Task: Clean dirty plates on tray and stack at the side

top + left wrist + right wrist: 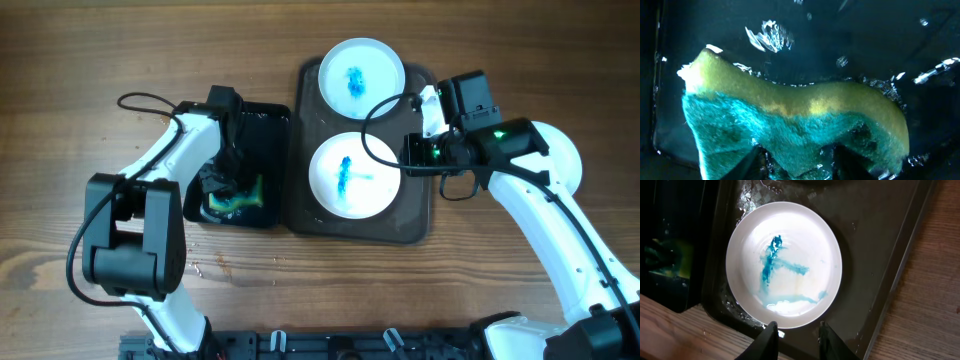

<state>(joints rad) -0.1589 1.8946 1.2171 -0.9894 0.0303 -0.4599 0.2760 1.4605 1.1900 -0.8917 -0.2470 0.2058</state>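
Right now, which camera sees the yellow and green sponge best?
Left wrist: the yellow and green foam sponge fills the picture. Overhead shows it small, partly hidden; right wrist, only a dim blur.

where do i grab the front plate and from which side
Pinch the front plate by its rim, coming from the right, where the right end effector is open. It lies flat on the tray, so only the rim offers a hold.

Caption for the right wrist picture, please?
Open right gripper by a blue-smeared white plate on the dark tray.
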